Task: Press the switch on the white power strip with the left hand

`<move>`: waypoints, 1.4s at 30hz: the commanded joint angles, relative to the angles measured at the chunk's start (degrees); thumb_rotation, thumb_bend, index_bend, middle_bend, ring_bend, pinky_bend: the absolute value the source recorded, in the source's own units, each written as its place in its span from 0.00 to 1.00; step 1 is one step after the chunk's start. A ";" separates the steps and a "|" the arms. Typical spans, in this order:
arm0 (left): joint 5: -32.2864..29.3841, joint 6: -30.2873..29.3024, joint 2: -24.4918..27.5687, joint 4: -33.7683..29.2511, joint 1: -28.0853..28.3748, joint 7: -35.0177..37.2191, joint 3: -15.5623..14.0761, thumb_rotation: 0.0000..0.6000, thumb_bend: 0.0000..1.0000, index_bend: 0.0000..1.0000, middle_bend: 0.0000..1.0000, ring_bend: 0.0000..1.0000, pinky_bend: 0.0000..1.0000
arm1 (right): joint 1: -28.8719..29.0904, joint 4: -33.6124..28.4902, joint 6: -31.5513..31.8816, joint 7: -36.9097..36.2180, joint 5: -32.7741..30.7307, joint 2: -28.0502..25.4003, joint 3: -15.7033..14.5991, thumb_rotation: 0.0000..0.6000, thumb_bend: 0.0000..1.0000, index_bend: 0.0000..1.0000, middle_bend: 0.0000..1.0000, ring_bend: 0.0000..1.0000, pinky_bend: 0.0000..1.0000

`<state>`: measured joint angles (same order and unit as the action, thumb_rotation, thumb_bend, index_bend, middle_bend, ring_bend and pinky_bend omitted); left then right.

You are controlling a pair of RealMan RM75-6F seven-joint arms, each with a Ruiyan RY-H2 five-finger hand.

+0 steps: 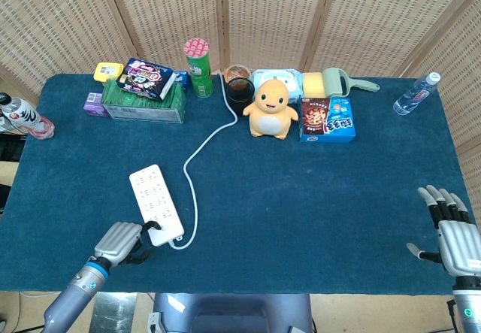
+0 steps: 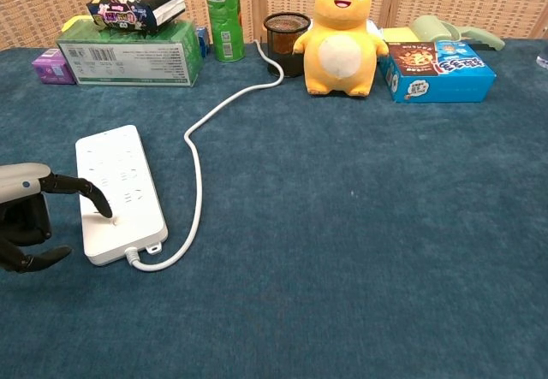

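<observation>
The white power strip (image 1: 152,198) lies on the blue table cloth at the front left, and its white cable (image 1: 200,146) runs back toward the cup. My left hand (image 1: 120,242) sits at the strip's near end, one finger stretched out and the others curled in. In the chest view the left hand (image 2: 24,212) comes in from the left, and its fingertip (image 2: 104,210) touches the power strip (image 2: 116,182) near the front end, close to the switch (image 2: 119,221). My right hand (image 1: 451,231) rests at the front right edge with its fingers spread and nothing in it.
Along the back stand a green box (image 1: 143,101) with a snack bag on top, a green can (image 1: 198,66), a dark cup (image 1: 239,85), a yellow plush toy (image 1: 270,107) and a blue box (image 1: 327,117). Bottles lie at the far left (image 1: 26,115) and the far right (image 1: 415,94).
</observation>
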<state>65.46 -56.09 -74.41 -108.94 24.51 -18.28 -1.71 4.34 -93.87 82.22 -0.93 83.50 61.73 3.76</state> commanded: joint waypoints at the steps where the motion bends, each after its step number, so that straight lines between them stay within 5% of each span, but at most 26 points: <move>1: -0.48 -0.09 -0.66 0.41 0.44 -0.49 0.27 1.00 0.47 0.26 1.00 1.00 1.00 | 0.02 0.05 -0.07 -0.02 -0.08 0.00 0.01 1.00 0.00 0.05 0.06 0.05 0.00; 30: -4.60 1.02 -2.72 2.70 2.62 -1.27 -0.54 1.00 0.45 0.26 1.00 1.00 1.00 | 0.06 0.46 -0.26 -0.69 -0.91 -0.13 0.41 1.00 0.00 0.05 0.06 0.05 0.00; 42: 3.16 -2.23 2.74 -2.75 0.86 4.93 -0.70 1.00 0.45 0.26 1.00 1.00 1.00 | 0.15 0.57 -0.48 -0.28 -0.95 0.06 0.34 1.00 0.00 0.05 0.06 0.05 0.00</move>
<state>67.78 -57.65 -72.44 -110.93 25.80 -14.09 -2.31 4.48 -93.30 81.74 -1.20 82.54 61.79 4.10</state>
